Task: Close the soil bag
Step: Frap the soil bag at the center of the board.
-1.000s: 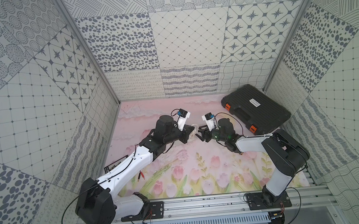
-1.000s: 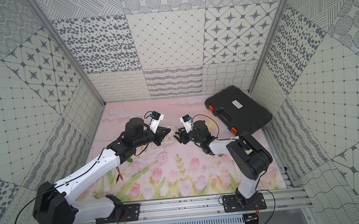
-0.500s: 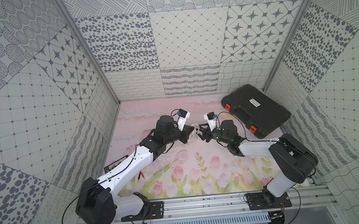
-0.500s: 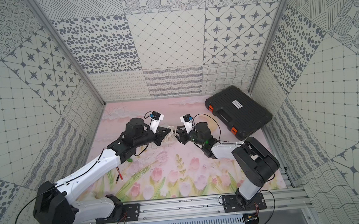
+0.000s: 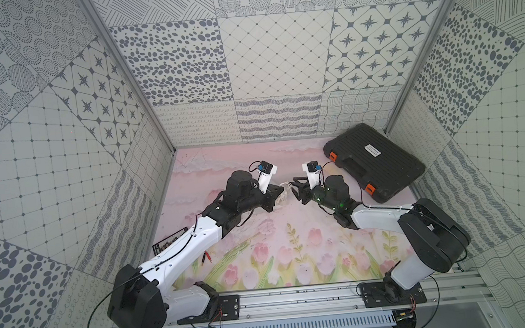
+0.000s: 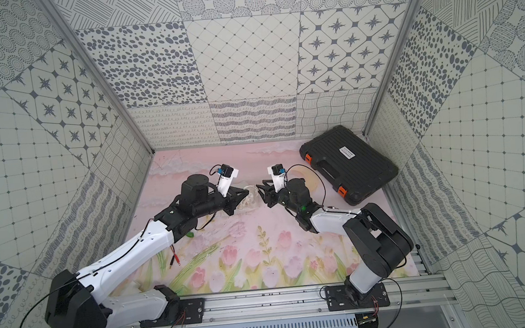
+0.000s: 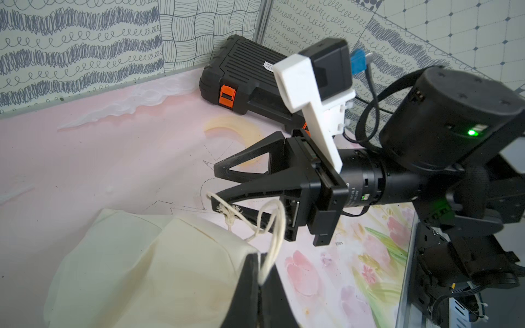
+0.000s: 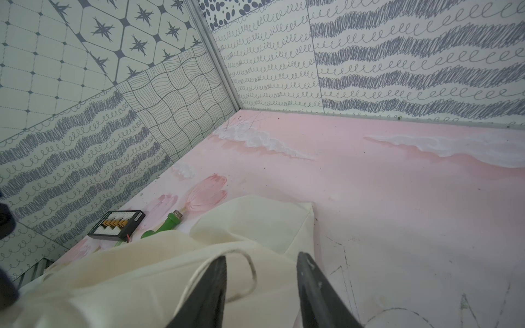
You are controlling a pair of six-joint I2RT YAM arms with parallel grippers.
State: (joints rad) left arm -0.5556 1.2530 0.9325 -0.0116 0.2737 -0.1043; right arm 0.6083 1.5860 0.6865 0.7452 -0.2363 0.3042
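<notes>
Left wrist view gives the clearest reading: the soil bag (image 7: 159,269) hangs by its cord with its top held above the pink surface (image 7: 99,159) between the two arms, and the left jaws are pinched shut on a loop of its white cord (image 7: 274,227), just beside the neck. The right jaws stand apart. In the right wrist view a strand of cord (image 8: 251,267) arcs from behind one finger into the gap between them, above the cream cloth, but nothing is clamped there. In both top views the bag (image 5: 285,195) (image 6: 251,200) shows only as a pale patch between the two wrists, well apart from the black case (image 5: 374,161) by the back corner. By my judgement the job is at an early stage. One side of the drawstring is secured, the other side is lined up but not gripped, and the neck looks wide and ungathered, with slack in the cord. What seems left is to close the right jaws on their strand, then draw the two cords apart until the mouth cinches shut.
</notes>
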